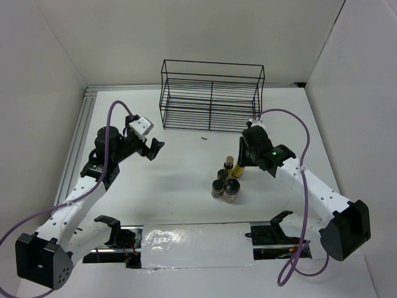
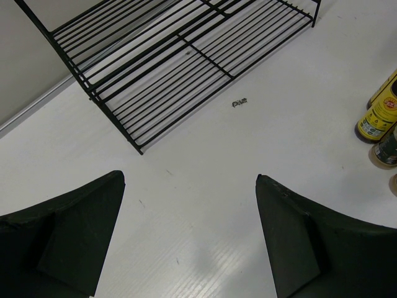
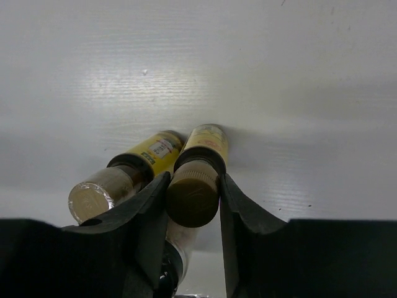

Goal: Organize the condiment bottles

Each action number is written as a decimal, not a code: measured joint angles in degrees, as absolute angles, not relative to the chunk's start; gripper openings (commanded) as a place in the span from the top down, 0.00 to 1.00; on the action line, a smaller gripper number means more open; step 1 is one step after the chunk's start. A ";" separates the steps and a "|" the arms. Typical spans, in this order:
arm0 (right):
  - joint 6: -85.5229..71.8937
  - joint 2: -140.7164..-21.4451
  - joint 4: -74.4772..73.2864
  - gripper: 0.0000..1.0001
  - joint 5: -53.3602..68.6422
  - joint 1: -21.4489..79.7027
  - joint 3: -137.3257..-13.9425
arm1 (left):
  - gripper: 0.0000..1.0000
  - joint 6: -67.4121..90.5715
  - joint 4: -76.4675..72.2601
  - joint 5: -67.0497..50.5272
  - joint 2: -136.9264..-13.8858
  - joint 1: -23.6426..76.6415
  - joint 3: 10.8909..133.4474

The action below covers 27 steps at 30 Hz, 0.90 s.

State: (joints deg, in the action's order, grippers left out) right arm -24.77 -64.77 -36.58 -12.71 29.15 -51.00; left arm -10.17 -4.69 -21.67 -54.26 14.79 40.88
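Right wrist view shows the right jaws clamped (tight, I think) on the slim yellow bottle with a tan cap (image 3: 193,195), standing on the white bench (image 3: 198,62) beside the other little bottles (image 1: 223,184); next it needs lifting to the black wire rack (image 1: 211,96), while the left jaws sit wide apart.

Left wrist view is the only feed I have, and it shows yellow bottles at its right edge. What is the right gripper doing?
Observer: The right gripper is closed on the tan cap of one slim yellow bottle.
Operator: Is it off the table?
Observer: It doesn't look so. Its base seems to rest on the table, beside the second slim yellow bottle.
Operator: How many bottles in all?
Observer: Five in the top view, clustered in front of the wire rack. The others are two short dark-lidded jars and a fatter jar.
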 measured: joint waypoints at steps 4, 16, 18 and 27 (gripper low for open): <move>-24.01 -64.90 -36.60 1.00 -13.45 29.50 -51.13 | 0.01 -10.37 -4.67 -21.61 -54.26 14.79 40.86; -14.31 -74.13 -41.93 1.00 -17.21 29.54 -79.40 | 0.01 -10.50 -4.67 -21.47 -54.26 14.76 40.36; -11.81 -77.34 -42.72 1.00 -17.43 29.34 -86.85 | 0.01 -10.59 -4.67 -21.37 -54.26 14.68 40.34; -3.42 -92.36 -43.70 1.00 -17.15 24.88 -110.21 | 0.01 -10.59 -3.99 -21.06 -54.24 14.44 40.34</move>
State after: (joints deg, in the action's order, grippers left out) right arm -3.42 -92.36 -43.70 -17.15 24.88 -110.21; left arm -10.59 -3.99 -21.06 -54.24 14.44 40.34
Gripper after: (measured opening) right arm 0.416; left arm 0.993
